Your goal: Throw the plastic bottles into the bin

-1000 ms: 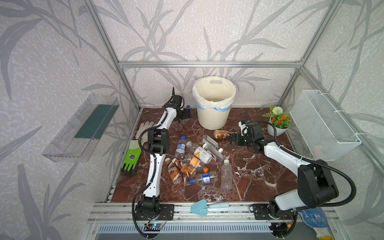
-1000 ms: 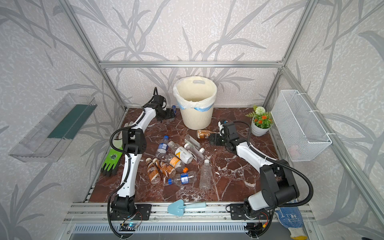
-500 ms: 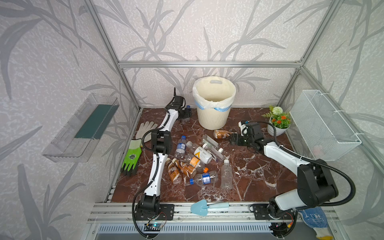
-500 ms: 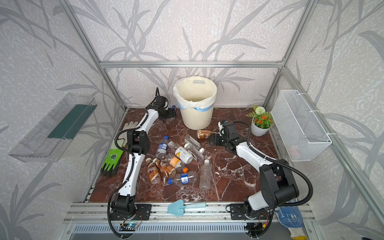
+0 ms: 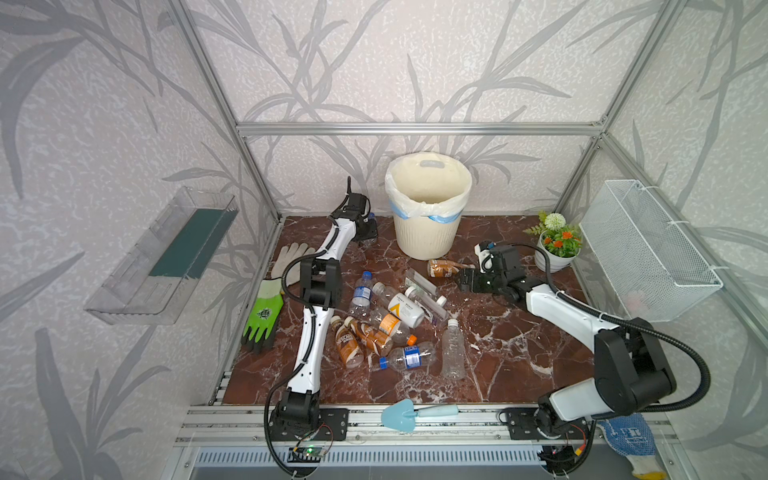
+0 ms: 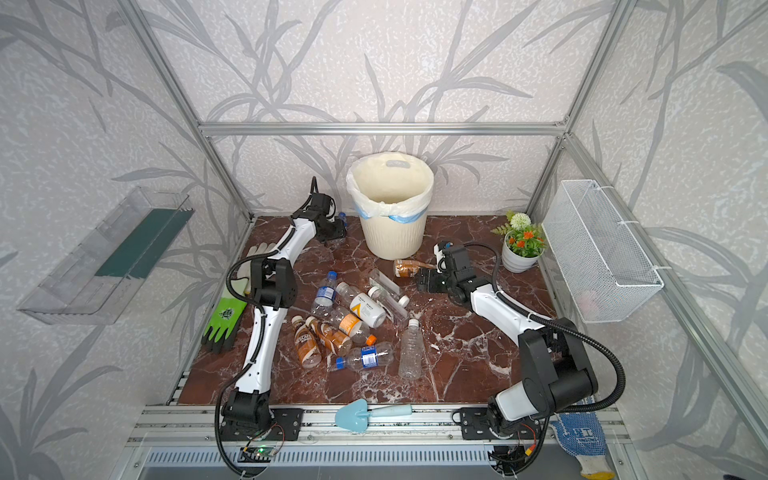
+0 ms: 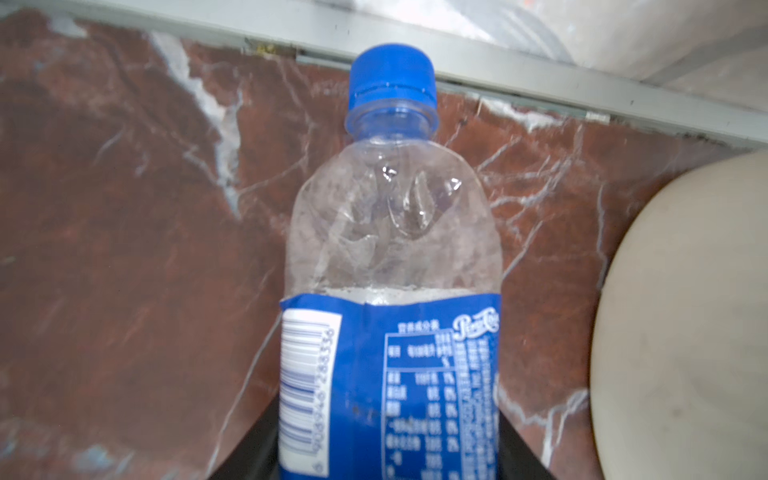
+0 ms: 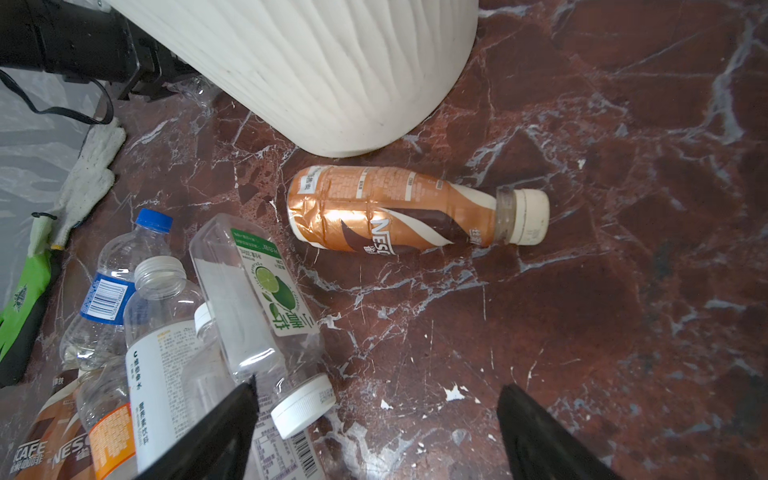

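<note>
left hand [image 5: 368, 233] is clamped on blue-cap bottle [image 7: 390, 249] beside bin [image 7: 681, 332]; right hand [image 8: 376, 386] is held wide apart above table [image 8: 623, 332], near brown bottle [image 8: 390, 208].

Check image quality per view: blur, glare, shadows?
Left wrist: blue-label bottle close and soft, print smeared. Right wrist: sharp, glare on the brown bottle. Both top views: even light, faint shadows, the bin crisp.

Top pair high, wrist views close, sharing bin [image 8: 332, 62]
</note>
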You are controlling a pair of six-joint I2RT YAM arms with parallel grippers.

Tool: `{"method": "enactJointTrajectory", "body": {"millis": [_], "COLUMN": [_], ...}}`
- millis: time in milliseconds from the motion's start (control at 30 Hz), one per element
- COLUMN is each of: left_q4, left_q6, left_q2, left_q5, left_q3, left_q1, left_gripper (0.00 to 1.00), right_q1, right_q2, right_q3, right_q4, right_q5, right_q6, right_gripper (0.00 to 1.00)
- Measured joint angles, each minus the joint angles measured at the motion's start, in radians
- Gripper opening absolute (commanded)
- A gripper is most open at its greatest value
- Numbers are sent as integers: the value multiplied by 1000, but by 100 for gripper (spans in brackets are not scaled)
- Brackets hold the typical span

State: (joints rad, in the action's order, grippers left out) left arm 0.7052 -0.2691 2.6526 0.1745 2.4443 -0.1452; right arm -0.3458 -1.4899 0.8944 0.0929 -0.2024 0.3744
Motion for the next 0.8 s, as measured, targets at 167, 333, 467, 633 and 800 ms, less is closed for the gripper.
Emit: {"method": "enactJointTrajectory", "body": {"millis": [167, 333, 467, 633, 800], "left_q4": [-93, -257, -450, -638, -725], "left_q6": [8, 5, -14, -28, -30], "left_q2": [-233, -570, -897, -1290, -1689], "left_q5": [1, -3, 3, 0, -13], "left_q3": [-336, -710, -1037, -1378, -1611], "left_q1": [2, 9, 12, 14, 14], "left_gripper": [49, 50, 51, 54, 56], "right_q1": [-2, -2, -2, -2, -7], "right_q2": [6, 33, 40, 14, -40], "right_q3": [-9, -15, -15, 1, 21], "right_q4": [1, 6, 7, 9, 0], "right_q5": [4, 16, 29, 28, 18], "right_q6": [0, -5, -18, -39, -43], "right_gripper": [91, 91, 91, 90, 90]}}
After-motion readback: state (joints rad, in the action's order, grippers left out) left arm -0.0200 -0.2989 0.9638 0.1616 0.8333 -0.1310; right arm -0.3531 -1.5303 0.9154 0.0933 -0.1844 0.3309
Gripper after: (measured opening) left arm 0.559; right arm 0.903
